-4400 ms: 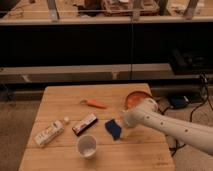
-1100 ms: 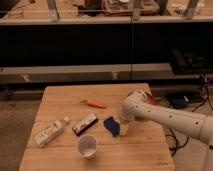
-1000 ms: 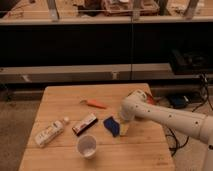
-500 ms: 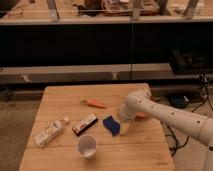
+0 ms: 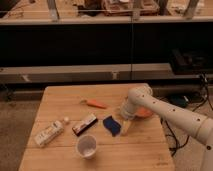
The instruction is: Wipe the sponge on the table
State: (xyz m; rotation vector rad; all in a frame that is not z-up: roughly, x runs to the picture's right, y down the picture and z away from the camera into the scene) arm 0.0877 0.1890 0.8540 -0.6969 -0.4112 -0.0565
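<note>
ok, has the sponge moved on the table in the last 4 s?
Yes, a slight shift: sponge sits a little nearer to the brown-and-white box. Pincer is at its right edge.

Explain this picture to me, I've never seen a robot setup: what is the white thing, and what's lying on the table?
The white tube is a robot arm reaching in from the right. Its claw is down at the wooden table, right beside a dark blue sponge; whether it grips the sponge can't be told. One camera looks down from above. Also lying there: a clear cup, a brown-and-white box, a white packet, an orange stick-like item, and something orange behind the arm.
</note>
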